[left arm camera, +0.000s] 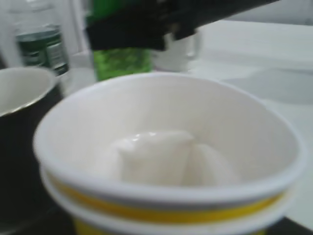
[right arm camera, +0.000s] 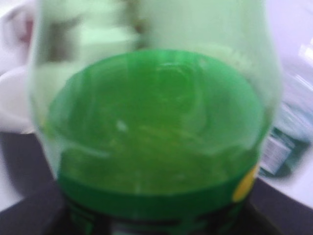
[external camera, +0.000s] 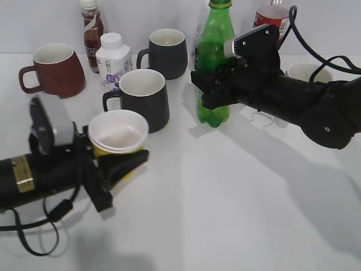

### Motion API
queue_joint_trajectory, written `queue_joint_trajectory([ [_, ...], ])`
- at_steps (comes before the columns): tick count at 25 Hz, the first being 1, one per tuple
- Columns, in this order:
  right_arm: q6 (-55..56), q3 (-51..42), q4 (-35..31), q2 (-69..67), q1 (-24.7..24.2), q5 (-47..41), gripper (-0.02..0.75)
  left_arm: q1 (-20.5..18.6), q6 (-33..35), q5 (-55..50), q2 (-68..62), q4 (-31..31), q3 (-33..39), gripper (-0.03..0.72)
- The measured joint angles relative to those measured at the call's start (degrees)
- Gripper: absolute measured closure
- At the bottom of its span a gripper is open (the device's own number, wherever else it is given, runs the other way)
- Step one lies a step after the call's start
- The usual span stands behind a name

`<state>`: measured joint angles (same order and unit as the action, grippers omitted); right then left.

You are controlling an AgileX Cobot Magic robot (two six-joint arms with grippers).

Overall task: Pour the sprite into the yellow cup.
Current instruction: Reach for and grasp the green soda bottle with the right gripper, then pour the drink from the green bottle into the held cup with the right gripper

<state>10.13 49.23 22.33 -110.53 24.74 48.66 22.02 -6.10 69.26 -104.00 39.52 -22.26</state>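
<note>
The sprite (external camera: pixel 213 39), a tall green bottle with a green cap, stands upright at the middle back. My right gripper (external camera: pixel 207 84) is shut around its middle, over the label. The bottle fills the right wrist view (right arm camera: pixel 156 122). The yellow cup (external camera: pixel 119 133), white inside, is held up off the table at the front left. My left gripper (external camera: pixel 121 164) is shut on its lower body. The cup's white inside fills the left wrist view (left arm camera: pixel 166 147), with the green bottle (left arm camera: pixel 122 61) blurred behind it.
Two dark mugs (external camera: pixel 144 96) (external camera: pixel 166 52) stand behind the cup, a red-brown mug (external camera: pixel 53 69) at the far left. A white milk bottle (external camera: pixel 113 61), a brown drink bottle (external camera: pixel 92 31), a red-labelled bottle (external camera: pixel 269 16) and a white cup (external camera: pixel 307 71) stand at the back.
</note>
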Motion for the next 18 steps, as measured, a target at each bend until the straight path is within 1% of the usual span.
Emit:
queue_joint_trajectory([
  [2,-0.17,0.00,1.09,0.11,-0.06,0.00,0.309,2.64,0.00,0.00,0.00,-1.63,-0.29,0.323],
  [6,-4.20,0.00,7.42,1.35,-0.10,-0.94,0.309,5.84,0.00,0.00,0.00,-6.13,-0.65,0.324],
  [13,-12.58,0.00,12.77,5.33,-0.10,-3.23,0.309,6.30,0.00,-0.02,0.00,-6.34,-2.60,0.324],
  [18,-19.31,0.00,15.13,8.95,-0.10,-7.66,0.309,6.30,-0.02,-0.02,0.00,-3.46,-4.80,0.324],
])
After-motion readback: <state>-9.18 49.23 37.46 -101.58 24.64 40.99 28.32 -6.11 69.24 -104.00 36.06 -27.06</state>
